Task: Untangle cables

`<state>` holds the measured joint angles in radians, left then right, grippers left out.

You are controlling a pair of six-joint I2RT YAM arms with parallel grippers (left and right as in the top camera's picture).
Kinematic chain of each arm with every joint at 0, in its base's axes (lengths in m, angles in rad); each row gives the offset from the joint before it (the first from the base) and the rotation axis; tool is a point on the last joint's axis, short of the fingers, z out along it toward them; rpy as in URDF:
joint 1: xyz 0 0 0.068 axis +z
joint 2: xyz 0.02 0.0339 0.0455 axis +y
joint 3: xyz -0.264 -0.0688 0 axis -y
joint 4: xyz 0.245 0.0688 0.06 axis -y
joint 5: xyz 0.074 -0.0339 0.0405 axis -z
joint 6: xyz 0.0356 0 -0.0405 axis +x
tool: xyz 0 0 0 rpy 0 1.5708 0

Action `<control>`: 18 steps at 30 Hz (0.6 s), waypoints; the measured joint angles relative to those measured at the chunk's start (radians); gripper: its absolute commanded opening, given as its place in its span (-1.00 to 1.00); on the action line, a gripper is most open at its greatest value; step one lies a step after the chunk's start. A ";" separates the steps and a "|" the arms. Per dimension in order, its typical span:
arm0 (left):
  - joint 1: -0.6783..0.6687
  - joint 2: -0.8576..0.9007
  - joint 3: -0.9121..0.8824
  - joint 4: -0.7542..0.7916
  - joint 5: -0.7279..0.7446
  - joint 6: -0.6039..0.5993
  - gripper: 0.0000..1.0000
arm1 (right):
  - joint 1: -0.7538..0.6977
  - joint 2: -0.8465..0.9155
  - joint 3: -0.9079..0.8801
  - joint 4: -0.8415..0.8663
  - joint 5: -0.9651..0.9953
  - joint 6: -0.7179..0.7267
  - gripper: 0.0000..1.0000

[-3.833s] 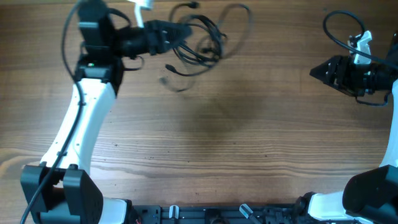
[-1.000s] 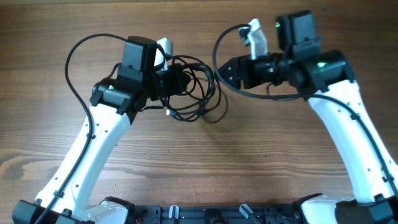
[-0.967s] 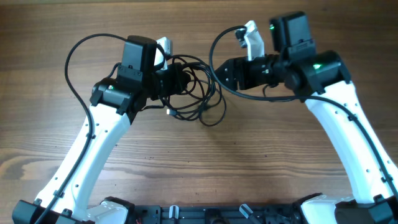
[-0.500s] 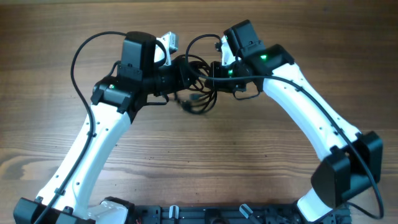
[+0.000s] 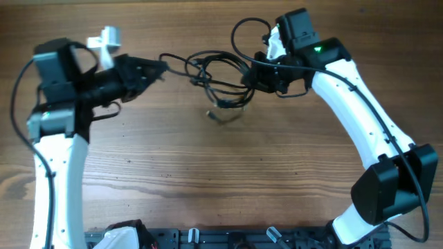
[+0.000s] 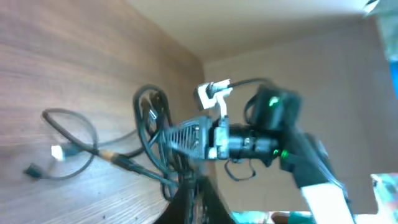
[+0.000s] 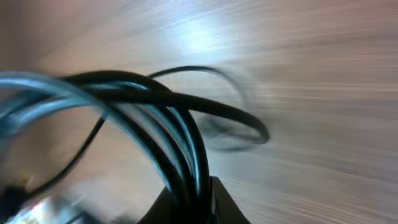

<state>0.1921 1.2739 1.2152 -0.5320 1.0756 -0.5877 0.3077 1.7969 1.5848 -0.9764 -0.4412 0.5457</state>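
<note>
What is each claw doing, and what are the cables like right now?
left claw: shut, pinching one strand of the cables.
right claw: shut on the other side of the bunch.
cables: tangled, stretched between both claws, one plug end loose.

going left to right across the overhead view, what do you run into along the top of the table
left gripper → cables, stretched between the two → right gripper
</note>
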 measured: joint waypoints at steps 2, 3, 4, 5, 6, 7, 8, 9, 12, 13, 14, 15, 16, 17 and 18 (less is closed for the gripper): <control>0.080 -0.026 0.012 0.017 -0.002 0.005 -0.92 | -0.063 0.017 -0.026 -0.045 0.098 -0.045 -0.91; 0.103 -0.039 0.016 0.015 -0.010 0.010 -0.92 | -0.098 0.035 -0.032 -0.069 0.155 -0.067 -0.91; 0.113 -0.050 0.018 0.006 -0.031 0.018 -0.92 | -0.117 0.044 -0.039 -0.087 0.197 -0.080 -0.91; 0.119 -0.053 0.018 0.001 -0.055 0.023 -0.92 | -0.129 0.046 -0.043 -0.109 0.245 -0.092 -0.91; 0.122 -0.054 0.019 -0.003 -0.082 0.028 -0.92 | -0.136 0.046 -0.043 -0.124 0.274 -0.102 -0.91; 0.129 -0.054 0.018 -0.006 -0.127 0.030 -0.92 | -0.148 0.046 -0.043 -0.134 0.296 -0.119 -0.91; 0.131 -0.054 0.018 -0.006 -0.141 0.031 -0.92 | -0.157 0.046 -0.043 -0.135 0.299 -0.146 -0.91; 0.130 -0.054 0.018 -0.010 -0.157 0.032 -0.92 | -0.168 0.046 -0.043 -0.134 0.277 -0.183 -0.91; 0.089 -0.045 0.019 -0.048 -0.195 0.047 -0.92 | -0.186 0.046 -0.043 -0.138 0.140 -0.348 -0.83; 0.063 -0.037 0.020 -0.065 -0.207 0.057 -0.92 | -0.179 0.046 -0.043 -0.146 0.101 -0.389 -0.56; 0.024 -0.022 0.021 -0.087 -0.227 0.067 -0.92 | -0.168 0.046 -0.043 -0.159 0.071 -0.423 0.13; -0.009 -0.006 0.021 -0.102 -0.243 0.072 -0.92 | -0.150 0.046 -0.043 -0.185 0.040 -0.469 0.57; -0.048 0.017 0.021 -0.110 -0.257 0.078 -0.92 | -0.130 0.046 -0.043 -0.210 0.023 -0.499 0.68; -0.086 0.040 0.021 -0.110 -0.269 0.081 -0.92 | -0.110 0.046 -0.043 -0.228 0.021 -0.521 0.71; -0.117 0.064 0.021 -0.108 -0.278 0.085 -0.92 | -0.093 0.046 -0.043 -0.236 0.024 -0.526 0.71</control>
<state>0.0746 1.3376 1.2358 -0.6399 0.7975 -0.5022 0.2142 1.8431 1.5421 -1.2125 -0.4175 0.0200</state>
